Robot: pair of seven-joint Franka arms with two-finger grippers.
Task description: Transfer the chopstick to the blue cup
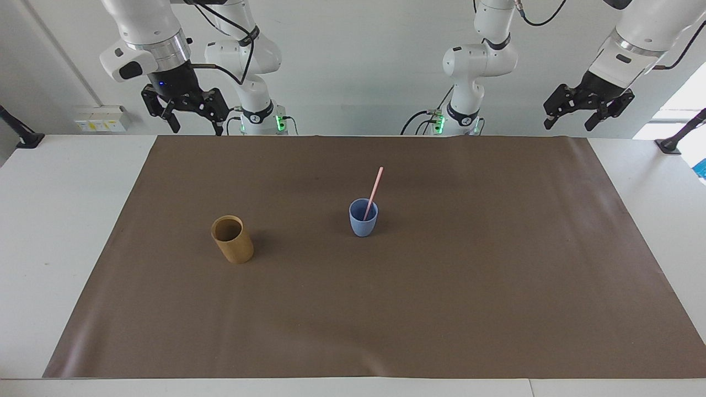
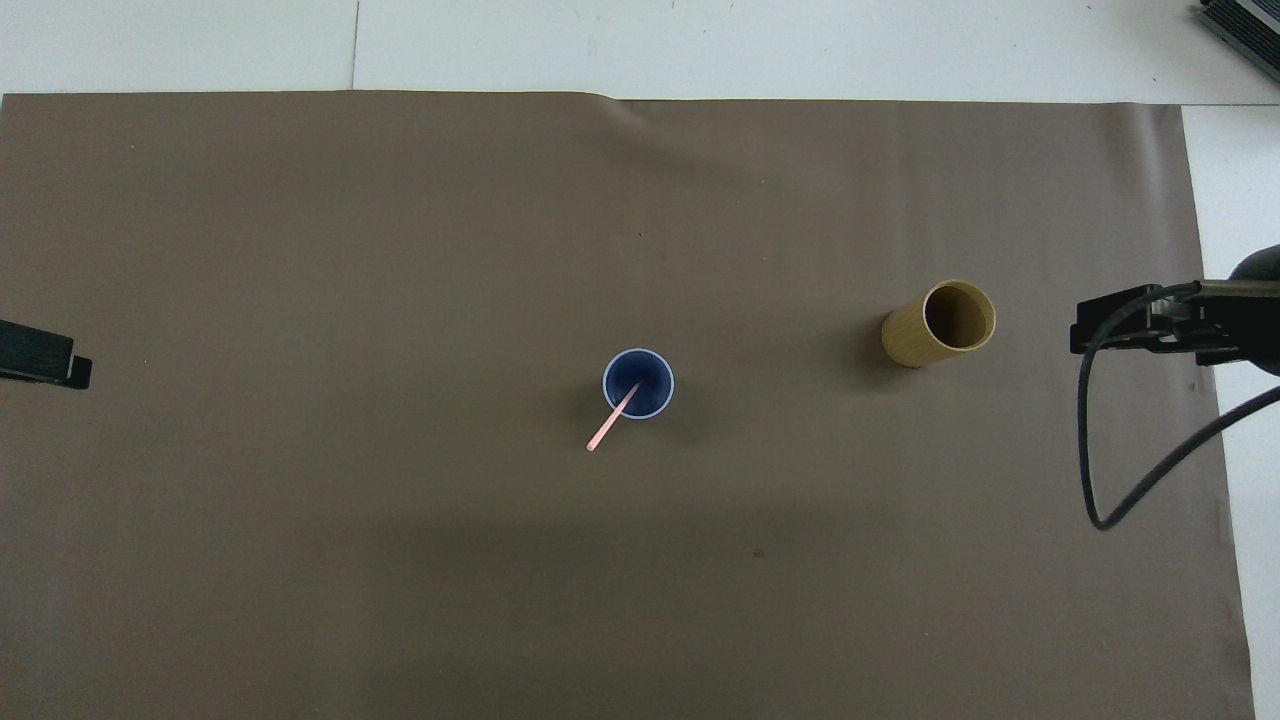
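stick already in the cup: hold back and leave it alone

the chopstick (image 1: 373,190) stands in the blue cup (image 1: 363,220) near the middle of the brown mat (image 1: 496,286), its lower end inside the cup and its upper end leaning over the rim toward the robots. only 1 stick shows. the tan holder (image 1: 233,239) stands apart from the cup, toward the right arm's end of the table, and looks empty from above.

the right gripper (image 1: 185,113) hangs high over the mat's edge at its own end, jaws spread wide and holding nothing. the left gripper (image 1: 587,107) hangs high by the middle of the mat's edge at its own end, also wide and empty.

judging by how things lie, the transfer looks done. the best handling now is to keep both arms high and clear of the cup. the stick leans on 1 point of the rim, and the cup is small with a rounded base, so a brush from a passing arm could tip both. if a check is wanted, look from above rather than reach in.
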